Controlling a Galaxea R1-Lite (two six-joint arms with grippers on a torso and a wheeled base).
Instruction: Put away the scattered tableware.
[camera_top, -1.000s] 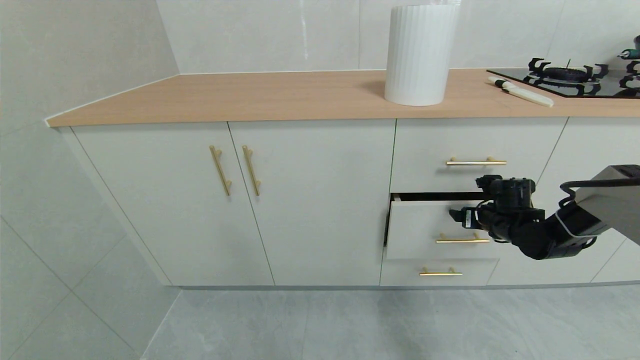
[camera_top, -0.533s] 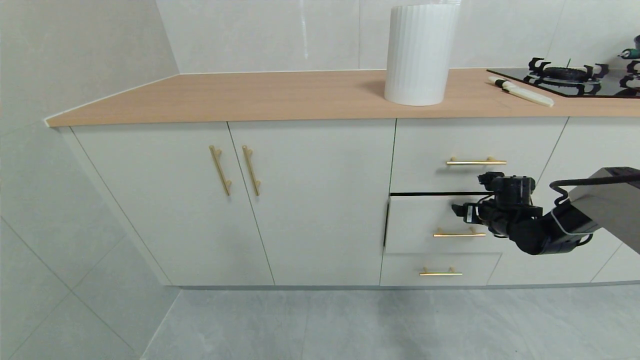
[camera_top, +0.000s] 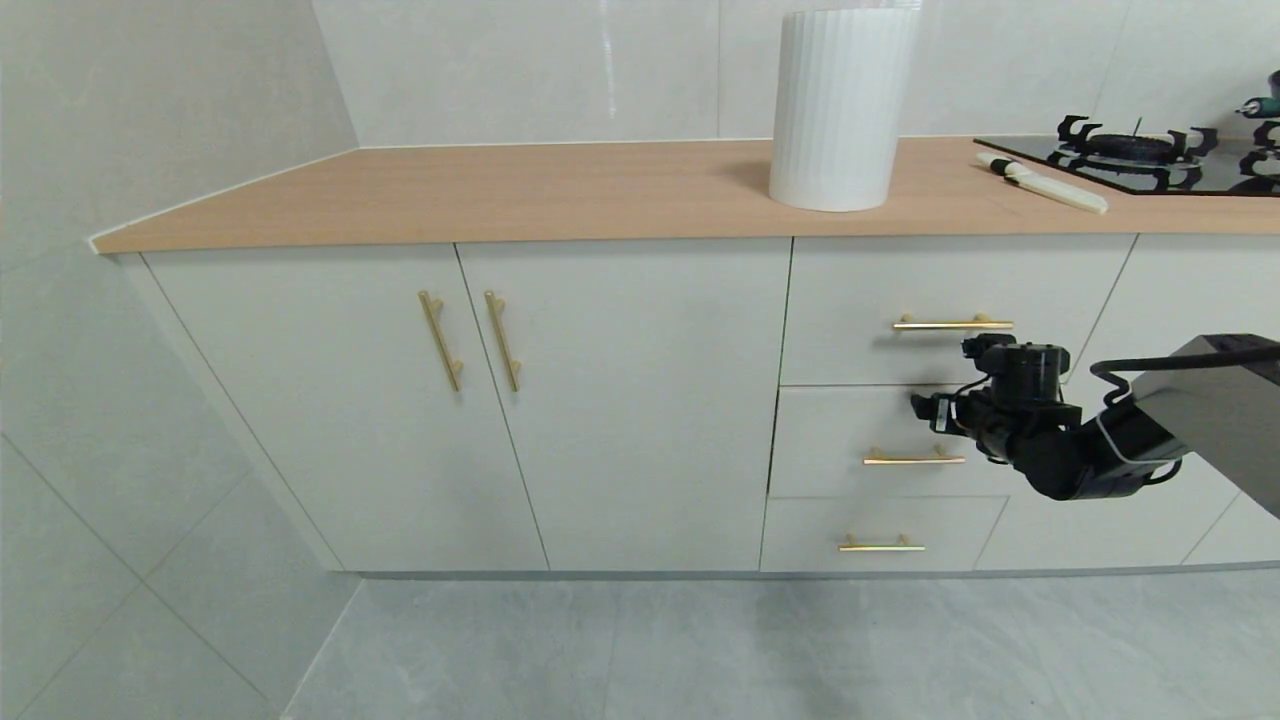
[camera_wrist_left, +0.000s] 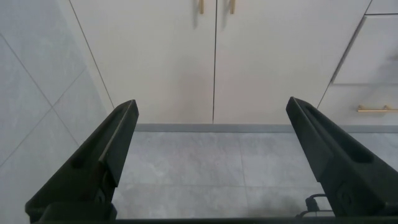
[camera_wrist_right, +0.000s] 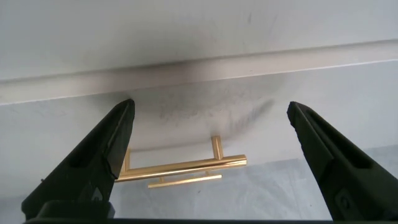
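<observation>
The middle drawer (camera_top: 840, 430) of the white cabinet sits flush with its neighbours, its brass handle (camera_top: 913, 459) below my right gripper (camera_top: 925, 410). That gripper is at the drawer front, just above the handle, and is open. In the right wrist view the right gripper (camera_wrist_right: 209, 111) has its fingers spread wide before the drawer front (camera_wrist_right: 249, 118), with the handle (camera_wrist_right: 186, 167) between and beyond them and nothing held. A pale knife-like utensil (camera_top: 1040, 182) lies on the wooden counter (camera_top: 500, 195). My left gripper (camera_wrist_left: 211, 107) hangs open above the floor.
A tall ribbed white container (camera_top: 842, 108) stands on the counter, left of a black gas hob (camera_top: 1150, 158). Two cabinet doors with upright brass handles (camera_top: 440, 340) are to the left. Grey tiled floor (camera_wrist_left: 217, 162) lies open in front of the cabinet.
The middle drawer stood partly open a second ago and is now shut flush. My right gripper moved in toward the cabinet along with the drawer front.
</observation>
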